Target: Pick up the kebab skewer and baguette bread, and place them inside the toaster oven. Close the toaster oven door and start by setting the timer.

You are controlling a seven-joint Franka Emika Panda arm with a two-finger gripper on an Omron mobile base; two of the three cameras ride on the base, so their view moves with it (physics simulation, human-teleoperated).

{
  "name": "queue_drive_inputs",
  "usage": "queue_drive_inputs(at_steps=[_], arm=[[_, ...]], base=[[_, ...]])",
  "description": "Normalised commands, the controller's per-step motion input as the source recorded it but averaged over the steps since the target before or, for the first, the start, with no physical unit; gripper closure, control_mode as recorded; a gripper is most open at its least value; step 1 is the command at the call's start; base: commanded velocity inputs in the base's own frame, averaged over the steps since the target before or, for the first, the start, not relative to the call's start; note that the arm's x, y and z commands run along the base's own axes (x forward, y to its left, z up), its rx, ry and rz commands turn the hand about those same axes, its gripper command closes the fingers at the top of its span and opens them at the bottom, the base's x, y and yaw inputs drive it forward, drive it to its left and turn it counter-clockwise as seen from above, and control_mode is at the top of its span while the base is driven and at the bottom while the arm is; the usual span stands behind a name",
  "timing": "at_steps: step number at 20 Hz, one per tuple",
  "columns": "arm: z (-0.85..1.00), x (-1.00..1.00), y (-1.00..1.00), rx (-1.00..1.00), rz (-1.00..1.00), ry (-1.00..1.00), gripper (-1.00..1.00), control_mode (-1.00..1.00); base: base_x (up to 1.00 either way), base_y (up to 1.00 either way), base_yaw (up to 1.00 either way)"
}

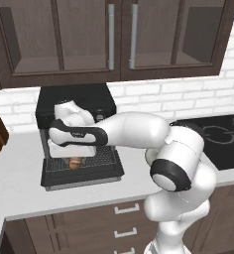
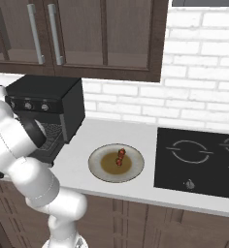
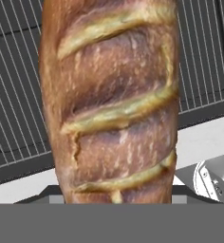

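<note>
The white arm rises from the lower right of the left base view, folds at a dark-ringed elbow and reaches left, forearm near level; the wrist turns down and the gripper (image 1: 75,159) points downward; its jaws stand part-way apart, closed on the baguette bread (image 3: 111,102), which runs lengthwise up the hand view; in the right base view the arm leans left.
</note>
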Motion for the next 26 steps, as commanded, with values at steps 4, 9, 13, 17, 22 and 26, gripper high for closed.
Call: queue_drive_inputs(at_steps=[4,9,13,17,22,26], arm=[[-0.04,0.0,-0.03,0.0,0.0,0.0,1.0,-1.0],[0.0,0.09,0.0,0.0,0.0,0.0,1.0,-1.0],[0.0,0.17,0.0,0.0,0.0,-0.01,1.0,-1.0],[0.0,0.19,0.0,0.0,0.0,0.0,1.0,-1.0],[-0.07,0.12,0.0,0.0,0.0,0.0,1.0,-1.0],[-0.07,0.03,0.0,0.0,0.0,0.0,1.0,-1.0]], base=[[0.0,0.0,0.0],[0.0,0.0,0.0],[0.0,0.0,0.0],[0.0,0.0,0.0],[0.0,0.0,0.0],[0.0,0.0,0.0]])
